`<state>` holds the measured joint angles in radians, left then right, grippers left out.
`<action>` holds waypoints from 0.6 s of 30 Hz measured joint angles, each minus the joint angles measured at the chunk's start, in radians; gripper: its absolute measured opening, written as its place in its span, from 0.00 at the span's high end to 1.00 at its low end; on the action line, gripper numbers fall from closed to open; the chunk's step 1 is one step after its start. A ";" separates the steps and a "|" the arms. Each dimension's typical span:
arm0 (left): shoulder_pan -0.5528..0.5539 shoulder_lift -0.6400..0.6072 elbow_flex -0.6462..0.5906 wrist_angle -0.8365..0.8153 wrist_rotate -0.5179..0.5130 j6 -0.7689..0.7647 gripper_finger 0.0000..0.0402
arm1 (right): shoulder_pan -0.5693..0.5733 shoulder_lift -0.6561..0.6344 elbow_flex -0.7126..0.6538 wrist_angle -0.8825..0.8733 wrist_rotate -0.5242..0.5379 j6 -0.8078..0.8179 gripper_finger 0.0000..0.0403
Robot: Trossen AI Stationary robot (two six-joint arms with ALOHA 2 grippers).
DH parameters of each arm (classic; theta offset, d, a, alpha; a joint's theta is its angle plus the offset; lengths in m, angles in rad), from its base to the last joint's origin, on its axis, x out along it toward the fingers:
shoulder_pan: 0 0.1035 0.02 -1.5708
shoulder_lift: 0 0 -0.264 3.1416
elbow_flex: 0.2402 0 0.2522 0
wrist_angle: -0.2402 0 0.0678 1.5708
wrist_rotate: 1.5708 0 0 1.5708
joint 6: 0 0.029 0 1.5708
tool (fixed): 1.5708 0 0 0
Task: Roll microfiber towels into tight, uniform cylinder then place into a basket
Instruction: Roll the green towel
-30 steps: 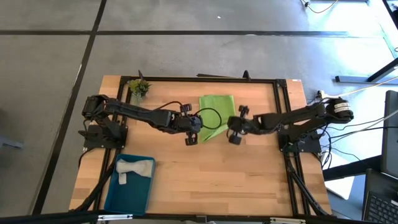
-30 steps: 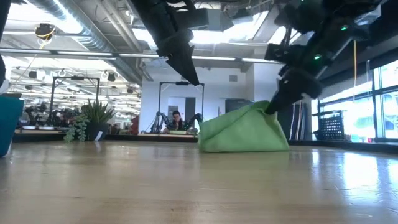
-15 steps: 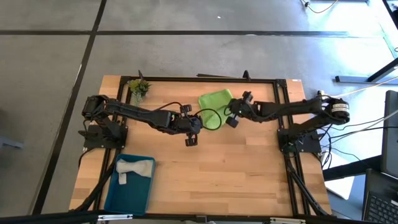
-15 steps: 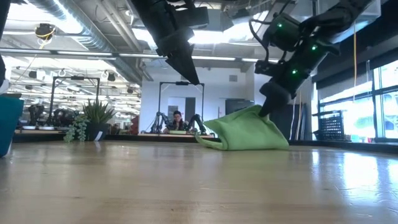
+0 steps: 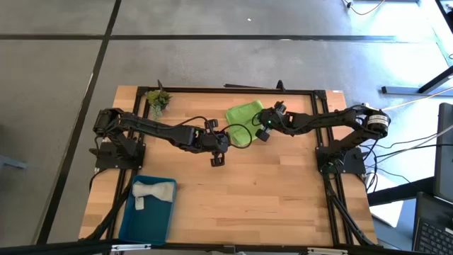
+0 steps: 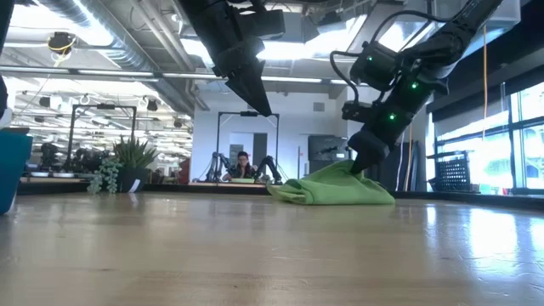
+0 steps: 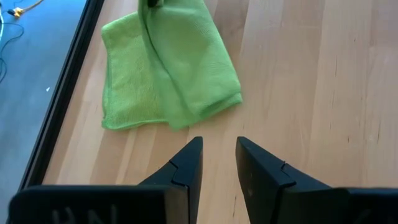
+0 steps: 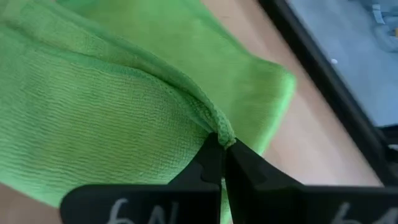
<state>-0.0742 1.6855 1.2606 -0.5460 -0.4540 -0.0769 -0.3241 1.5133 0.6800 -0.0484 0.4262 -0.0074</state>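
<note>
The green towel [image 5: 242, 115] is being pinched by an edge fold in the shut right fingers [image 8: 217, 146], near the worktop's [image 5: 269, 191] far rim. The left fingers [image 7: 217, 165] are being held slightly apart, empty. The thin pinch may slip, undoing the fold.

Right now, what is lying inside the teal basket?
Inside the teal basket, one light grey towel lies at the end nearer the left arm's base, loosely bunched. The rest shows bare teal floor. Anything beneath that towel is covered.
</note>
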 joint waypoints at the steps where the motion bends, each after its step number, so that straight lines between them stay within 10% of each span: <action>1: 0.000 0.000 0.000 -0.001 0.000 0.000 0.78 | -0.002 0.000 0.000 -0.002 0.015 0.002 0.98; 18: 0.000 0.000 0.000 -0.001 0.002 -0.001 0.78 | -0.015 0.000 0.000 0.054 0.070 0.029 0.98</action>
<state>-0.0742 1.6855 1.2606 -0.5472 -0.4515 -0.0776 -0.3395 1.5131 0.6800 0.0058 0.4961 0.0212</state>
